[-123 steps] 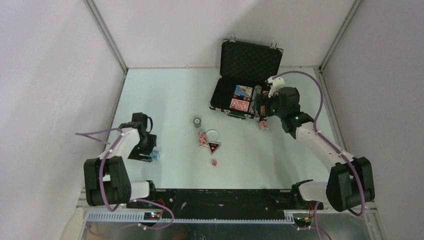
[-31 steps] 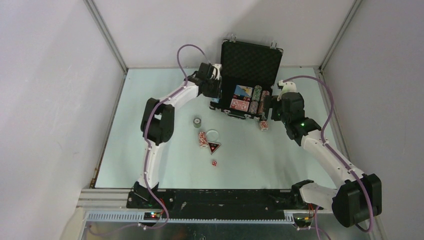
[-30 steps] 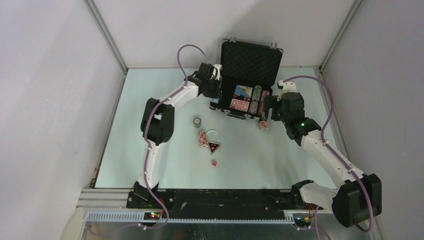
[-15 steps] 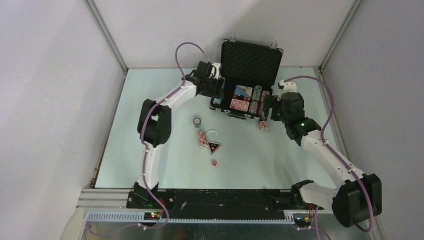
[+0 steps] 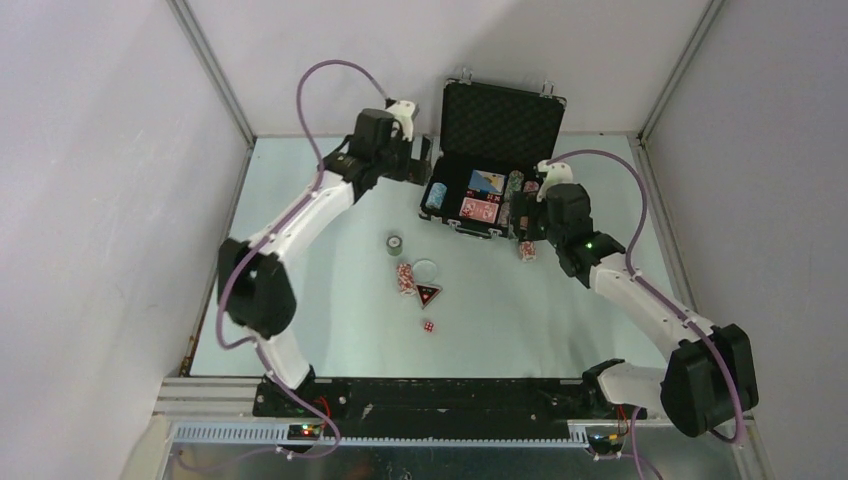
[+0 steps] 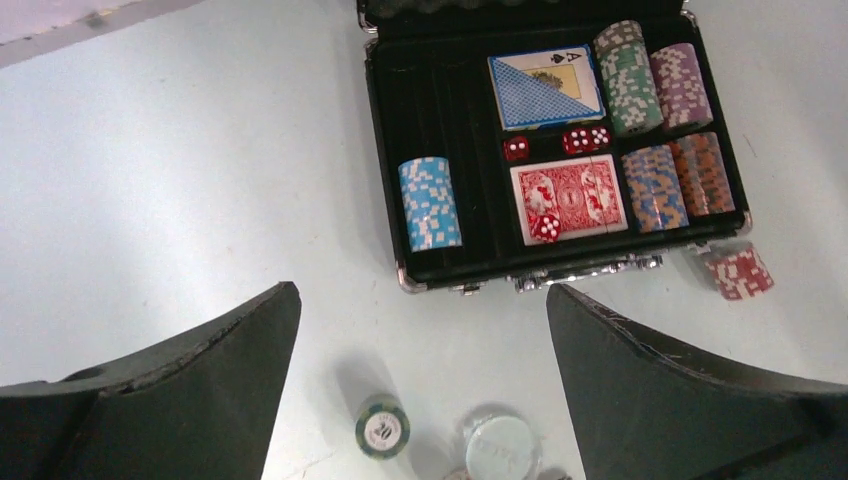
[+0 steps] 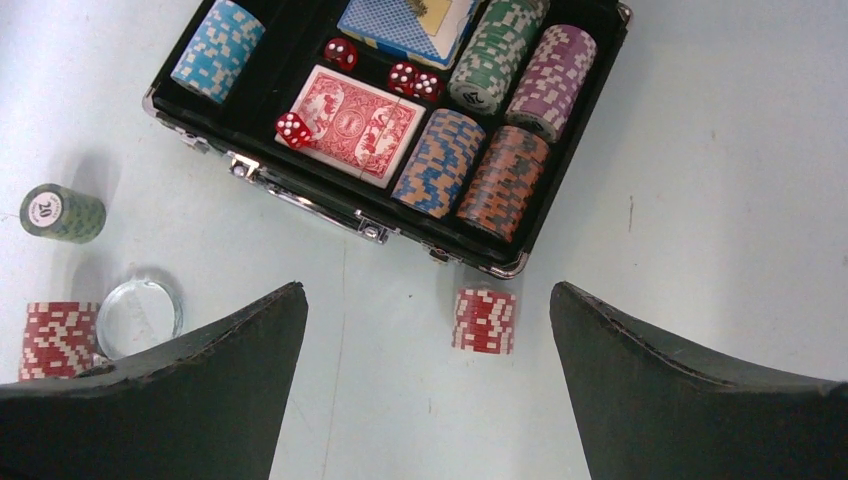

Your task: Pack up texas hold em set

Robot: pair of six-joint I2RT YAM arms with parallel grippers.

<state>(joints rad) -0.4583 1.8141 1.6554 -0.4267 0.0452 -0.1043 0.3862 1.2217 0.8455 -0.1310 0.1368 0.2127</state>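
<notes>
The black briefcase [image 5: 455,222] lies open at the back, its lid up. It holds a blue chip stack [image 6: 430,203], blue deck [image 6: 545,87], red deck [image 6: 567,198], green [image 6: 628,80], purple [image 6: 680,85], blue-orange [image 6: 655,187] and orange [image 6: 703,172] stacks, and red dice [image 6: 586,139]. A red chip stack [image 7: 484,321] stands on the table by the case's front right corner. My left gripper [image 6: 420,290] is open and empty, above the table left of the case [image 5: 418,160]. My right gripper [image 7: 427,290] is open and empty, above that red stack [image 5: 527,250].
On the table in front of the case stand a green chip stack [image 5: 396,244], a second red stack [image 5: 405,279], a clear round token [image 5: 427,269], a dark triangular token [image 5: 429,294] and a red die [image 5: 427,326]. Walls close in on three sides.
My left arm brought the blue chip stack from the near left into the case's left slot, let go and drew back to the left. My right gripper shifted slightly left.
</notes>
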